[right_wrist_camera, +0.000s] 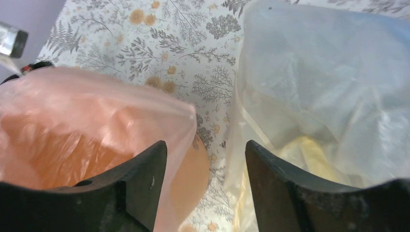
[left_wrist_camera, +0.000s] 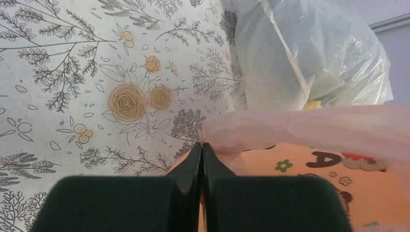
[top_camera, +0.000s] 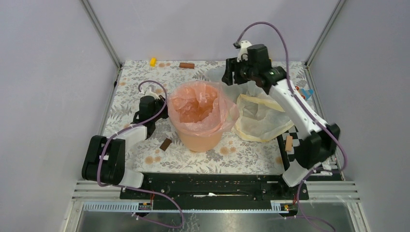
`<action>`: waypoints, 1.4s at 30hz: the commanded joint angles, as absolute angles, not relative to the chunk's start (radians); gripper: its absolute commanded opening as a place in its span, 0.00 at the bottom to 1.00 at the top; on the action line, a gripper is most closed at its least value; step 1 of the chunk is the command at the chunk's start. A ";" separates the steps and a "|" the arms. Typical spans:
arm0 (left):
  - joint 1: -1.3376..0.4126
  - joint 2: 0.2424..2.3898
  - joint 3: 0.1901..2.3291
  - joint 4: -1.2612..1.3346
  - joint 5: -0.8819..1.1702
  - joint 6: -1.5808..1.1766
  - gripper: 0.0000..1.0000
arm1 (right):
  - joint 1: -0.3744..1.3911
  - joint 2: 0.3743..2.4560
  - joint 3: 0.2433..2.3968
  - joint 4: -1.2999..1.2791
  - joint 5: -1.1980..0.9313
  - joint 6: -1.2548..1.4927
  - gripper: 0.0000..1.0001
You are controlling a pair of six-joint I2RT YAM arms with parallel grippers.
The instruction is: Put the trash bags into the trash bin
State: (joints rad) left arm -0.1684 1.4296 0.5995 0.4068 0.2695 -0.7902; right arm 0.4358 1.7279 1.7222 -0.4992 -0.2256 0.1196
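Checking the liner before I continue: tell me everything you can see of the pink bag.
The pink bag is thin, crinkly, translucent plastic, opened mouth-up inside the peach bucket, its top folded out over the rim, its middle sagging inward. The shut left gripper seems to pinch its left edge.

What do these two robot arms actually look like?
The left arm and right arm are white tubes with chunky black joints. The left claw and right claw each have two black fingers. A purple cable loops along each arm.
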 commanded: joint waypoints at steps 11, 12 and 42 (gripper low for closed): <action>-0.173 1.347 0.582 0.426 0.235 -0.775 0.00 | 0.432 1.164 1.155 -0.362 -0.316 0.289 0.74; -0.174 1.350 0.581 0.428 0.235 -0.775 0.00 | 0.431 1.159 1.124 -0.352 -0.340 0.304 0.73; -0.212 1.396 0.524 0.352 0.200 -0.723 0.00 | 0.505 1.513 0.715 0.169 -0.331 0.477 0.00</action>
